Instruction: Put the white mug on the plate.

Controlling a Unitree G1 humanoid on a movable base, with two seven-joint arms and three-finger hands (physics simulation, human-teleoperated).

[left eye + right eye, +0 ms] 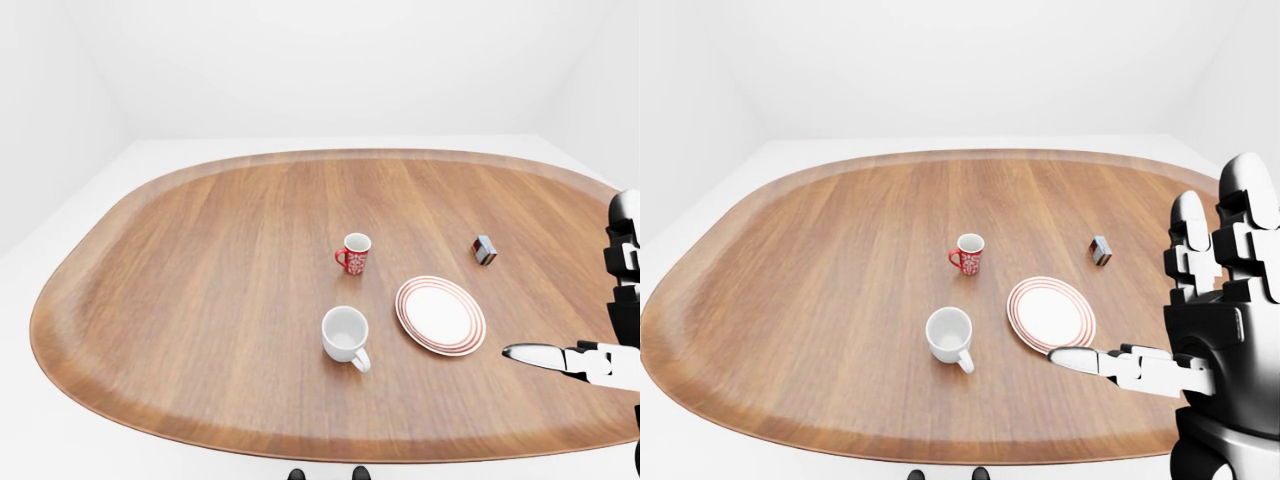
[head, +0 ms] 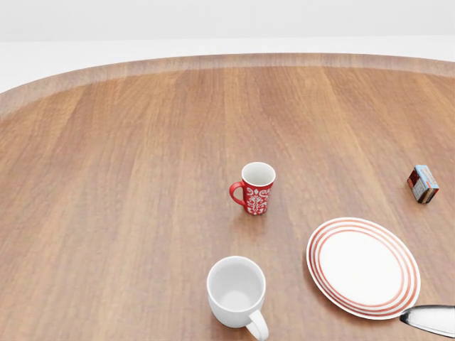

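Note:
The white mug (image 2: 237,292) stands upright on the wooden table (image 1: 200,260), its handle toward the bottom right of the head view. The white plate with red rings (image 2: 363,266) lies flat to the right of it, apart from it. My right hand (image 1: 1205,300) is open at the right edge of the right-eye view, fingers spread, one fingertip (image 1: 1065,355) reaching left just below the plate's rim. It holds nothing. My left hand is not in view.
A red patterned mug (image 2: 254,187) stands upright above the white mug in the head view. A small box (image 2: 423,184) lies near the right edge. The oval table's rim (image 1: 300,440) runs along the bottom of the eye views.

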